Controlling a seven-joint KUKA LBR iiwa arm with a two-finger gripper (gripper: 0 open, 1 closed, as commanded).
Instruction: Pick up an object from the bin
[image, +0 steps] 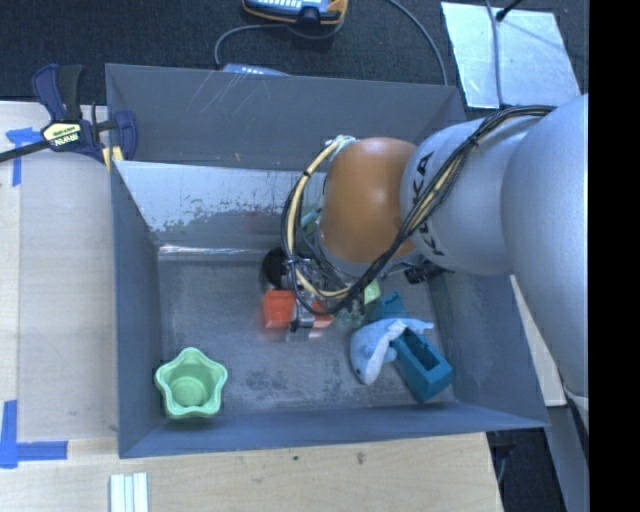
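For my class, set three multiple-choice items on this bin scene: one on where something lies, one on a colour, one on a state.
1. Where in the bin does the green flower-shaped cup stand?
A) the middle
B) the near left corner
C) against the far wall

2. What colour is the block beside the gripper?
A) orange-red
B) yellow
C) purple

3. How does the green flower-shaped cup stand?
A) on its side
B) upside down
C) upright, mouth up

Answers:
1 B, it sits at the floor's lower left in the view.
2 A, the block in the middle is orange-red.
3 C, the view looks down into its hollow.
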